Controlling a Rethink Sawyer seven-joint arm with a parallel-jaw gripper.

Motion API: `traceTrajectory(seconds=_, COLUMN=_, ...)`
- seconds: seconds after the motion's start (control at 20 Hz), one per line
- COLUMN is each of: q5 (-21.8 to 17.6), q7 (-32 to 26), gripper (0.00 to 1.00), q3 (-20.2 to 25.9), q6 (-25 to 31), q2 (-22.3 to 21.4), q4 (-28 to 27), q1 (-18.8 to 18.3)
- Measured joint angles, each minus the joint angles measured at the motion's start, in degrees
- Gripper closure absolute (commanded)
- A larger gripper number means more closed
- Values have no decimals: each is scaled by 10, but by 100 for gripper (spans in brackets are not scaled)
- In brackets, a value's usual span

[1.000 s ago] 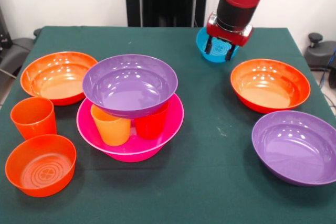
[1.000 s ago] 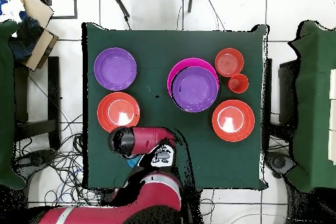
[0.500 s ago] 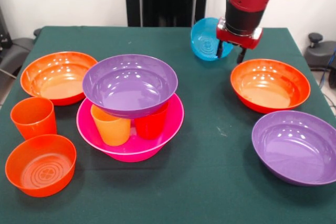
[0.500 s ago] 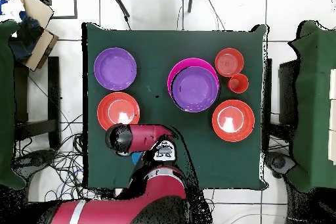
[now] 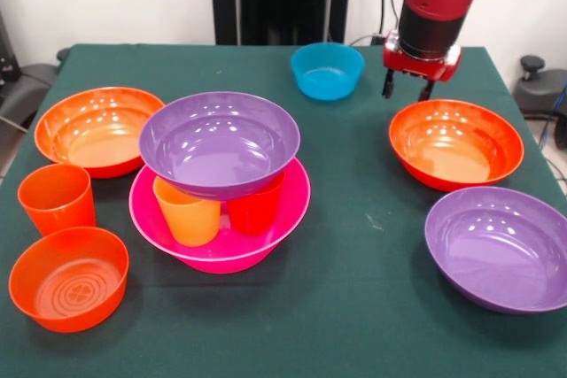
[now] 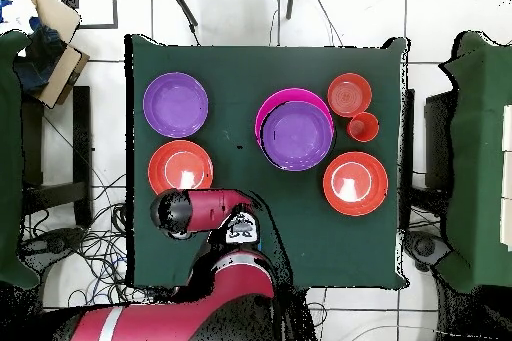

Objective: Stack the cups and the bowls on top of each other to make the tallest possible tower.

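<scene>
One small blue bowl [image 5: 327, 69] sits upright on the tabletop [image 5: 354, 289], apart from the tower [image 5: 221, 179]. Tool [image 5: 406, 88] hangs empty beside it, fingers spread. Bowl looks light, stiff, glossy and likely slippery; pinch the rim wall.

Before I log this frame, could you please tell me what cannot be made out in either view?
Overhead view: the arm covers the blue bowl and the hand.
Overhead view: the stacked purple bowl hides the orange cup and red cup in the pink bowl.
Front view: that bowl hides both cups' rims; the top edge cuts off the arm.
</scene>
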Motion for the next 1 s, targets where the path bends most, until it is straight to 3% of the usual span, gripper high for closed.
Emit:
traceTrajectory(seconds=0.45, q5=-20, q7=0, gripper=0, q3=-70, q6=0, q2=0, q4=-2, q1=66)
traceTrajectory(seconds=0.75, q5=-33, q7=0, gripper=0, q3=-82, q6=0, q2=-8, q4=-2, q1=57)
traceTrajectory(seconds=1.0, q5=-41, q7=0, gripper=0, q3=-77, q6=0, q2=-21, q4=-2, q1=15)
